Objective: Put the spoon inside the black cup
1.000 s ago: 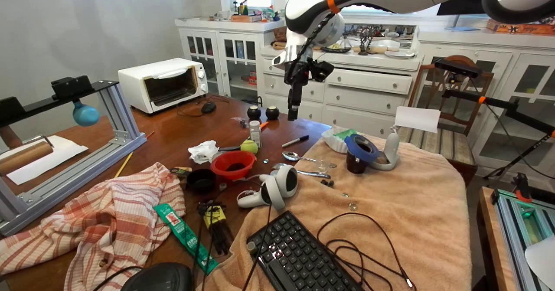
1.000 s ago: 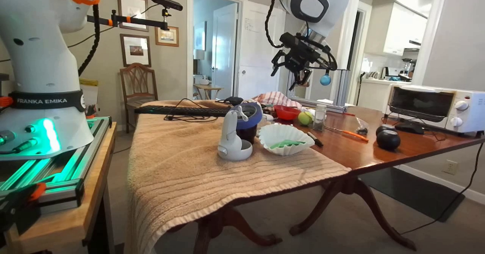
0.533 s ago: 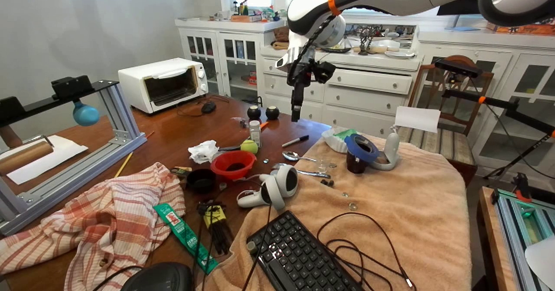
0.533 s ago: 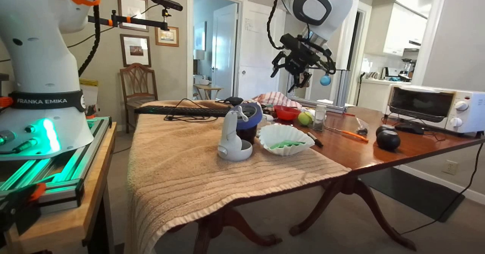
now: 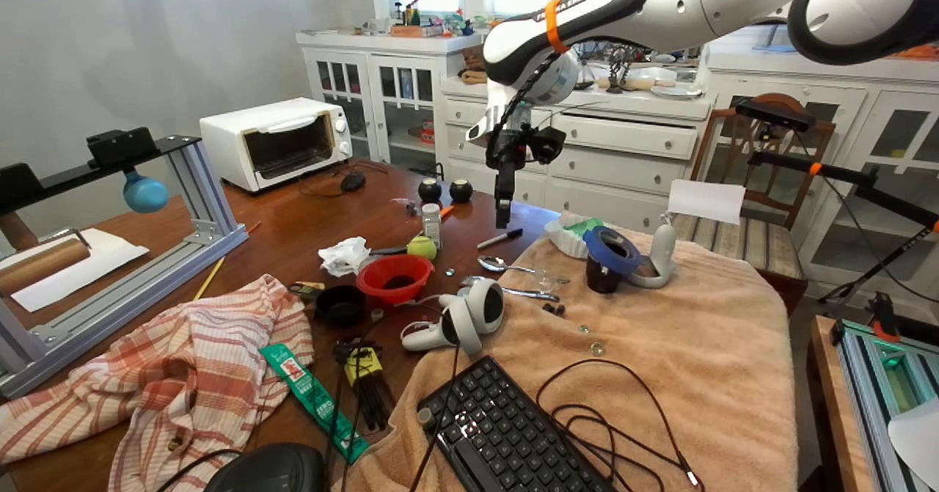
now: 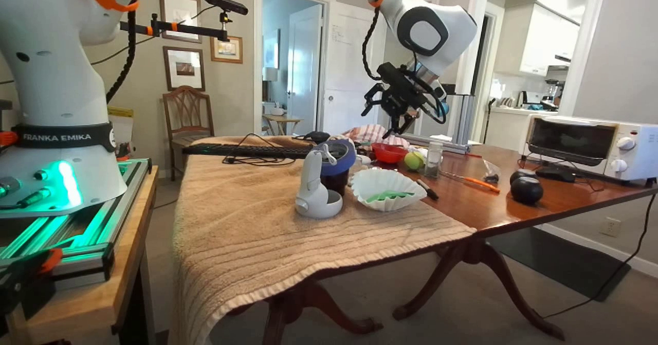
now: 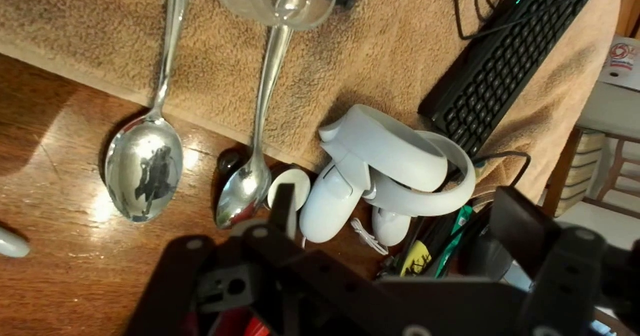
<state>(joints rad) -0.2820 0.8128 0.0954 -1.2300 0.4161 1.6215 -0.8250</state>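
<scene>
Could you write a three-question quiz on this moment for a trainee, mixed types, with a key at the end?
1. Multiple choice: which of these lies on the tan towel?
A) tennis ball
B) keyboard
C) oven

2. True or false: in the wrist view, the bowl of the bigger spoon lies on the tan towel.

3. Short answer: is the end effector open or shut, and does it hold anything?

Key
1. B
2. False; the bowl lies on the bare table, while the handle runs over the tan towel.
3. Open, holding nothing.
</scene>
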